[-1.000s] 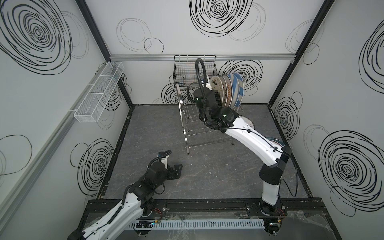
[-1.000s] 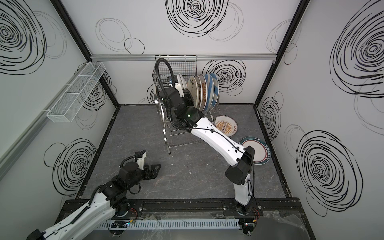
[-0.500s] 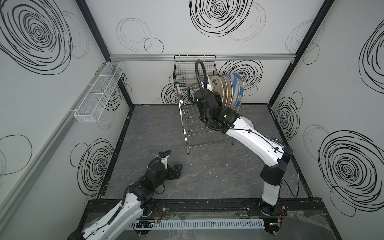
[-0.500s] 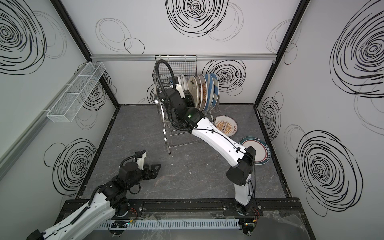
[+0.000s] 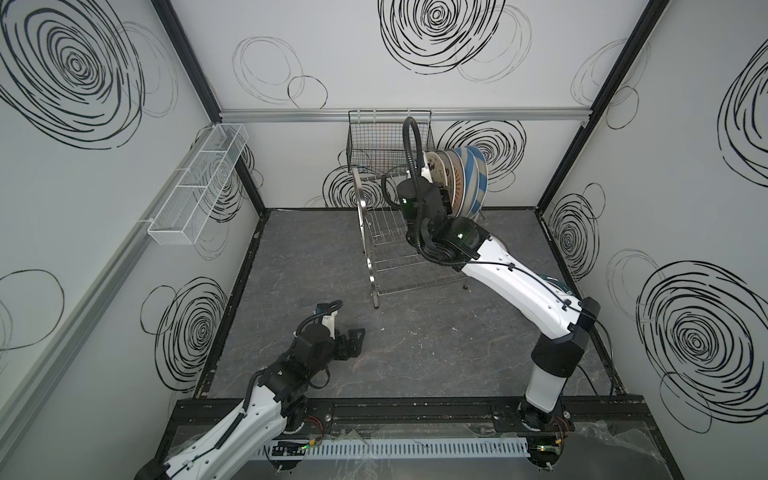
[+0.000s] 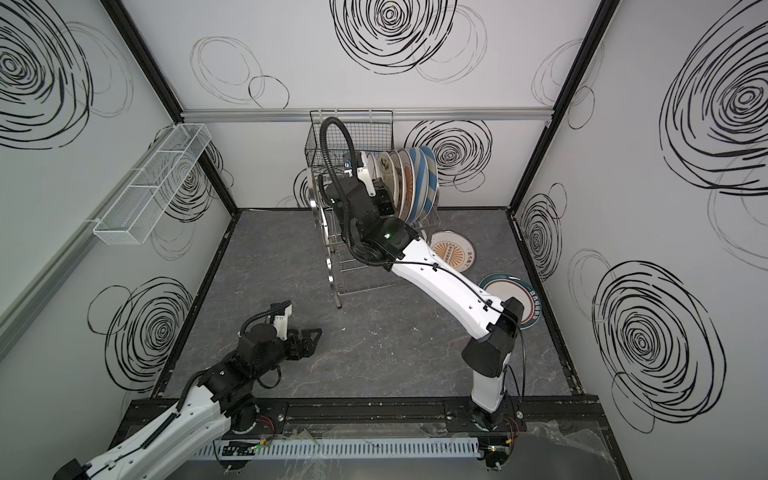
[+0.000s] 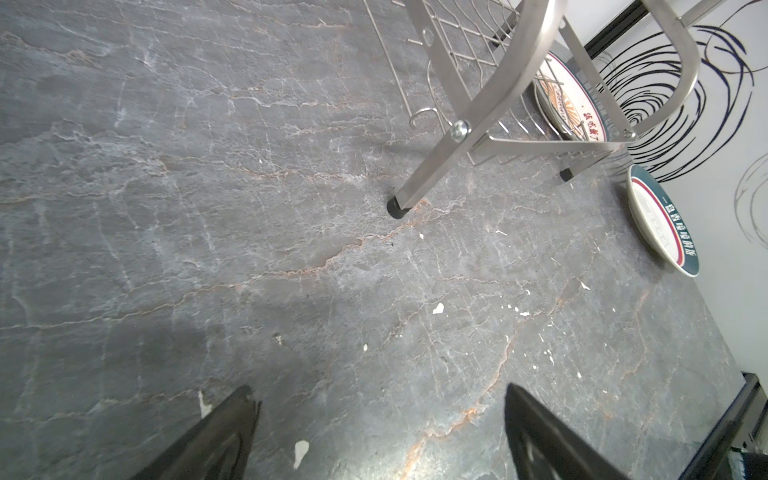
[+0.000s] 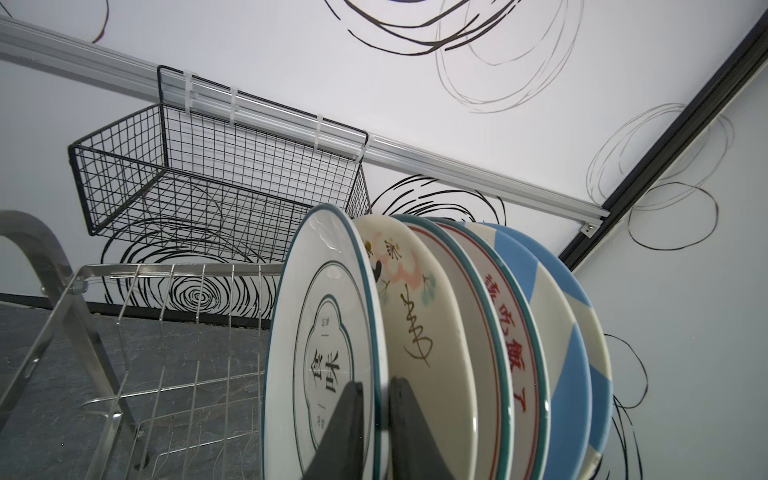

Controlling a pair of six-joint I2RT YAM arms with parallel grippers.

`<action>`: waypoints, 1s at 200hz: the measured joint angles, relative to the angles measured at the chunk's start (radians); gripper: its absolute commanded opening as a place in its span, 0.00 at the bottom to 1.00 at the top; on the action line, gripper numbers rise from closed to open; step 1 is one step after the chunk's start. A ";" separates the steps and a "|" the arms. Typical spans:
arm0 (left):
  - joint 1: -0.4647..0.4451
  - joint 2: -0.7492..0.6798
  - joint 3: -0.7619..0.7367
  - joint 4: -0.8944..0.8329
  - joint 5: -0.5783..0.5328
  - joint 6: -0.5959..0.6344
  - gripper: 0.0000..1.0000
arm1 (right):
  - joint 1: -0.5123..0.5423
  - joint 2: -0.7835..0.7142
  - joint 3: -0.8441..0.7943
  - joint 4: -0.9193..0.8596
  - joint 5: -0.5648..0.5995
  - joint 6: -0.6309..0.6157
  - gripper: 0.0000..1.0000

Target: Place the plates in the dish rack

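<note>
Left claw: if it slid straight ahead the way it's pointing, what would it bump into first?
Probably the dish rack's front leg, almost dead ahead of the left claw across the table, though depth is unclear.

Raised, extended right arm (image 5: 515, 282); right gripper (image 8: 376, 382) pinches rim of green-rimmed plate (image 8: 324, 332). Folded low, left arm (image 5: 257, 407); left gripper (image 7: 379, 386) spread wide, empty.

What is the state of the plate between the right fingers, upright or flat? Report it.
Upright: the plate stands on edge in the dish rack, ending the row; fingers of the right gripper clamp its rim.
</note>
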 measured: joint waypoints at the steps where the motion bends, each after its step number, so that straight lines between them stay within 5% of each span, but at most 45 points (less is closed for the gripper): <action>1: 0.000 0.000 0.000 0.000 0.000 0.000 0.96 | 0.000 0.000 0.000 0.001 -0.001 0.000 0.14; 65: -0.001 0.000 0.000 0.000 0.000 0.000 0.96 | -0.039 -0.014 -0.037 0.004 -0.061 0.052 0.17; 115: -0.001 0.000 0.000 0.000 0.000 0.000 0.96 | -0.056 -0.027 -0.061 0.011 -0.056 0.090 0.00; 200: -0.001 0.000 0.000 0.000 0.000 0.000 0.96 | -0.028 0.007 0.024 -0.017 0.000 0.008 0.00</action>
